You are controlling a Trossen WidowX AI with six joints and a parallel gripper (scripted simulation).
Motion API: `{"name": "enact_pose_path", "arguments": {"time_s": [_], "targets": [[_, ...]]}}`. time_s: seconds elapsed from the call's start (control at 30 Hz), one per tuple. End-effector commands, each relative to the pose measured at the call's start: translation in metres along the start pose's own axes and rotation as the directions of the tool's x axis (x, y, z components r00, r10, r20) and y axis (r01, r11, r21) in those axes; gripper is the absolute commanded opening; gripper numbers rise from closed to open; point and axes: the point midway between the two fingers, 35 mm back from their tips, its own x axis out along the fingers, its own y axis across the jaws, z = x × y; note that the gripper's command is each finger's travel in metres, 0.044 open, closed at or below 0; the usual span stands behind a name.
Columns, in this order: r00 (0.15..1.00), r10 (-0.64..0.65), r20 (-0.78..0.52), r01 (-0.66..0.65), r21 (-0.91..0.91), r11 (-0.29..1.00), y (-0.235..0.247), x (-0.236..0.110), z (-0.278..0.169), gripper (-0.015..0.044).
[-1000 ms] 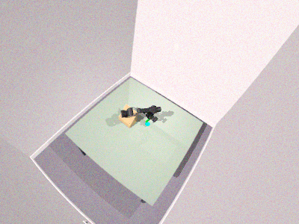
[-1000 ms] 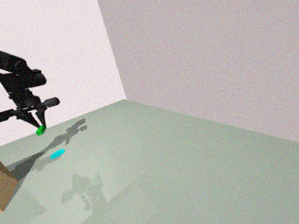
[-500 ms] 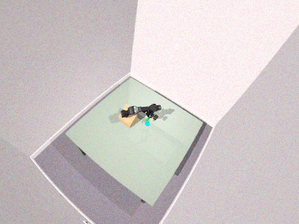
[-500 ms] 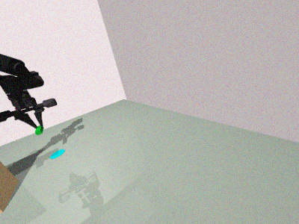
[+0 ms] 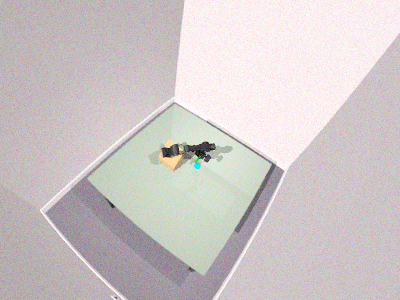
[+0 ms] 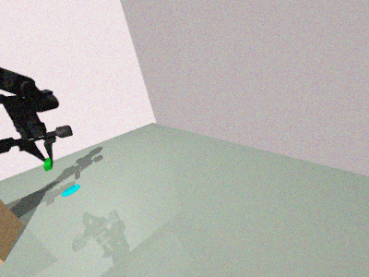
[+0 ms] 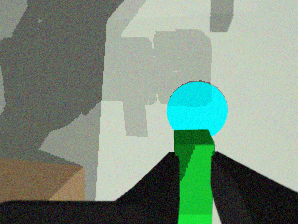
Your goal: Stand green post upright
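My gripper (image 6: 45, 154) (image 7: 192, 161) is shut on the green post (image 6: 47, 164) (image 7: 195, 175) (image 5: 198, 160) and holds it in the air, its free end pointing down. The cyan circle (image 6: 71, 190) (image 7: 197, 108) (image 5: 197, 166) lies flat on the pale green table below. In the wrist view the post's lower end overlaps the circle's near edge. In the exterior view the post hangs well above the table, up and left of the circle. The dark arm (image 5: 200, 148) reaches out over the table from the tan block.
A tan block (image 5: 171, 155) (image 6: 6, 233) (image 7: 40, 180) stands under the arm's base, left of the circle. A white wall (image 5: 260, 75) rises behind the table (image 5: 165, 210). The table's edges drop off to a grey floor.
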Motion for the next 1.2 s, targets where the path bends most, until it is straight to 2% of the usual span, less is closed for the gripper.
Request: {"name": "enact_pose_path", "arguments": {"time_s": [0.0,1.17], "targets": [[0.999,0.023,0.023,-0.023,-0.006,1.0,0.002,0.003,-0.001,0.0023],[0.953,0.162,0.255,-0.156,-0.044,0.987,0.009,0.018,-0.003,0.0023]]}}
